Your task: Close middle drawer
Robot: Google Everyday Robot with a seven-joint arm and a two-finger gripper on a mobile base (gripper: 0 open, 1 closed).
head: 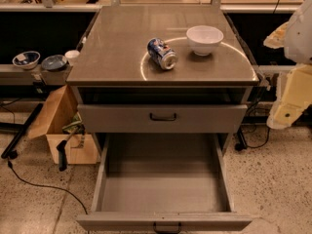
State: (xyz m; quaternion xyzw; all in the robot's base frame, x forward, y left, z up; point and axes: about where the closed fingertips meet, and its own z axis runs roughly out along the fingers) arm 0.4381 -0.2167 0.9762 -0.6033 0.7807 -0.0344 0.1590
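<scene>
Grey cabinet (122,43), centre of frame, seen from above and in front.

Middle drawer (163,179): lower centre of frame, pulled far out toward the camera. The long grey tray is fully exposed, with nothing lying in it. Its low front panel runs along the bottom edge of the frame, and its black handle (167,226) is partly cut off there.

Top drawer (122,118): just above it, a taller grey front with 1 black bar handle (163,116) and a dark gap between the front and the cabinet top.

On the cabinet top are 1 blue soda can (162,53) lying on its side and 1 white bowl (204,39) upright, near each other but apart.

Gripper (291,99): cream-coloured parts at the right edge of the frame, higher than the top drawer and well apart from both drawers, touching nothing. It is released.

Left of frame: an open cardboard box (61,126) on the speckled floor beside the cabinet, and 2 bowls (27,59) and a cup (72,56) on a low ledge.
</scene>
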